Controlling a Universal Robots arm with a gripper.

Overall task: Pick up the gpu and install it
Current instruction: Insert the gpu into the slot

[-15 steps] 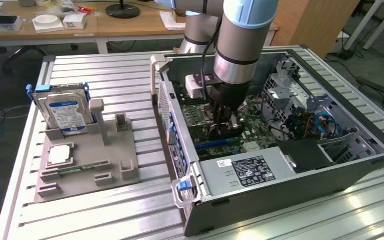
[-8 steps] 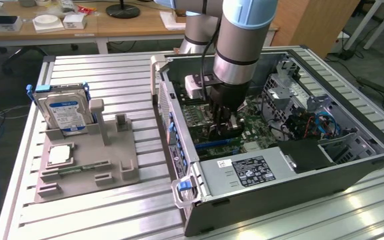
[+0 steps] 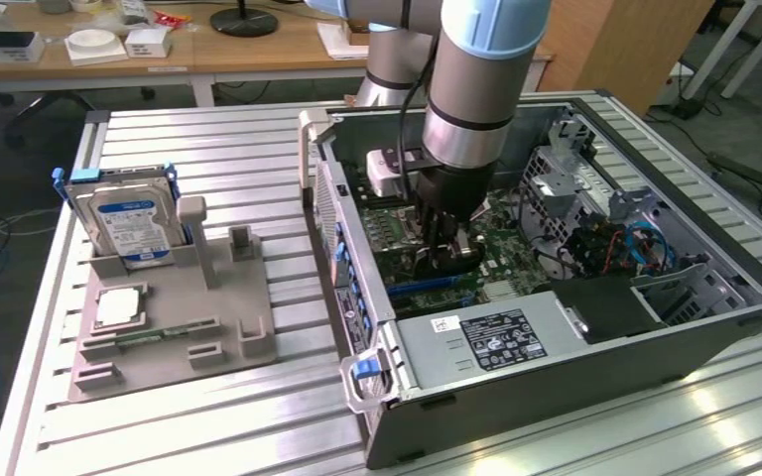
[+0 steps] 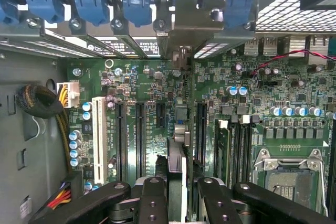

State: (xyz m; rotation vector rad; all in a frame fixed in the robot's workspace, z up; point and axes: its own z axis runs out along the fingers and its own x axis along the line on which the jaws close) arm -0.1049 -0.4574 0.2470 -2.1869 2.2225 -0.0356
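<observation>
My gripper is lowered inside the open computer case, above the green motherboard. It is shut on the gpu, whose black cooler shows just below the fingers. In the wrist view the gpu stands edge-on between the two black fingers, over the motherboard's expansion slots. Its silver end bracket reaches the row of rear slot openings under the blue latches.
A grey fixture at the exterior view's left holds a hard drive, a processor chip and a memory stick. In the case, the power supply and drive cage flank the gripper. Processor socket and cable bundle lie beside the slots.
</observation>
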